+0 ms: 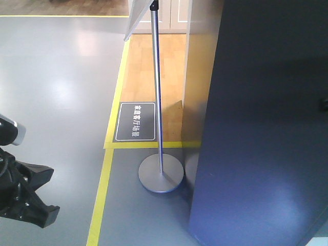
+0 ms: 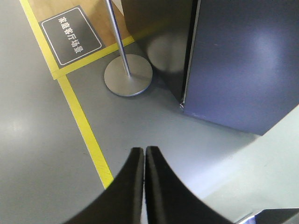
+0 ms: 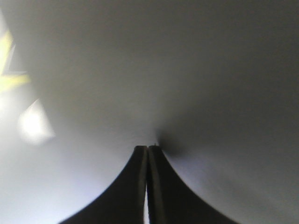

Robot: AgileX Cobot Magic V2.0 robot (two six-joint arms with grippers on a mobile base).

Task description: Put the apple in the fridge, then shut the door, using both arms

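The fridge (image 1: 261, 128) stands tall at the right of the front view, its outside a plain dark grey with a bluish sheen, smooth and flat, cut off at the top and right. From the left wrist view the door (image 2: 243, 60) still stands out from the body, not yet shut, a thin dark seam between them. No apple shows in any view.

The left gripper (image 2: 144, 150) hangs over the glossy grey floor (image 1: 56, 87), its black curved fingers (image 2: 133, 172) pressed together with nothing between them. The right gripper (image 3: 147, 148) is likewise closed and empty, tips right up against a blurred, featureless grey surface I cannot identify.

Beside the fridge stands a silver pole (image 1: 158, 87) on a round metal base (image 1: 161, 173). Yellow tape (image 1: 102, 189) borders a wooden floor patch (image 1: 148, 66) bearing a dark sign (image 1: 135, 121) with white characters.
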